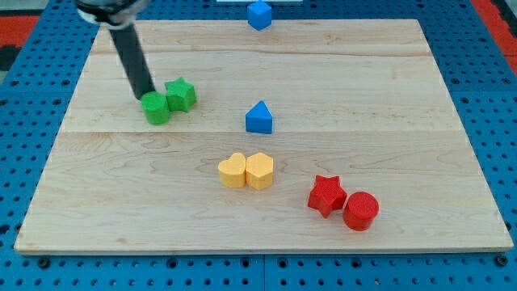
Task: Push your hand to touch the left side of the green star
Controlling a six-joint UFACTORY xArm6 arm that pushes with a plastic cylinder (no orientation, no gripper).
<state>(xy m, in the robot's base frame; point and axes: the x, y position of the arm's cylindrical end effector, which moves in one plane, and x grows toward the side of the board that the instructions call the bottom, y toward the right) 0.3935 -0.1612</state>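
The green star (182,94) lies on the wooden board (388,97) in the upper left part. A green round block (156,108) sits against its lower left side, touching it. My tip (146,94) is at the end of the dark rod that comes down from the view's top left. It stands at the upper left edge of the green round block, left of the green star, with a small gap between it and the star.
A blue triangular block (259,118) lies mid-board. A blue block (259,14) sits at the top edge. Two yellow blocks (246,170) touch side by side below centre. A red star (326,195) and a red cylinder (360,211) lie at lower right.
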